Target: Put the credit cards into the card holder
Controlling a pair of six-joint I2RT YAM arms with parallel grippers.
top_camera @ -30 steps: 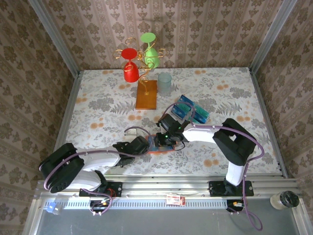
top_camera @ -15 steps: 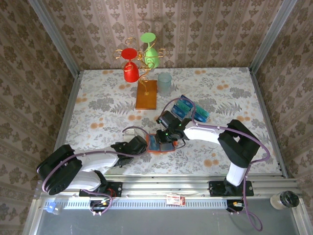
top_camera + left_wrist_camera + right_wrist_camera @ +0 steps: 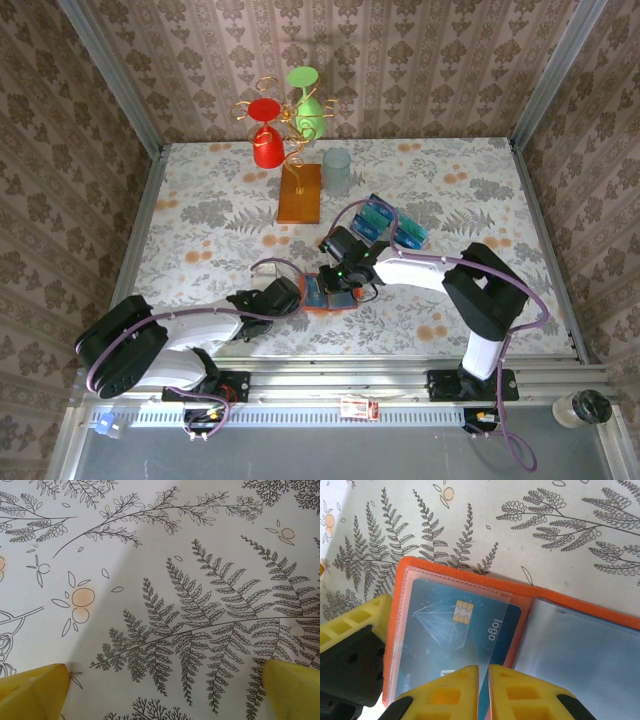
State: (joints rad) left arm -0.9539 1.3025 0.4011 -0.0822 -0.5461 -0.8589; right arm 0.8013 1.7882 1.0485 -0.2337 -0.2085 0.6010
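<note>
A: On the fern-printed desk (image 3: 200,220), near the front between the two arms, is that the card holder (image 3: 322,304) lying there?

B: Yes. It's lying open and flat, showing an orange-red rim and clear plastic pockets inside.

A: What's sitting in the left pocket?

B: One card (image 3: 455,625) — blue, carrying a pale line-drawn diamond, a gold chip and the word "logo". Most of it is lying under the clear film. The pocket on the other side of the fold is looking pale grey-blue.

A: And the right hand (image 3: 484,680)?

B: It's hanging over the card's near edge with its yellow fingers pressed almost together, leaving only a thin slit. I'm not seeing anything pinched in it.

A: The left hand (image 3: 165,685)?

B: Its fingers are standing spread wide over bare desk, just to the left of the holder.

A: Where are the other credit cards (image 3: 392,228) lying?

B: Blue and teal ones are lying grouped behind the holder, to its right — apart from it.
</note>
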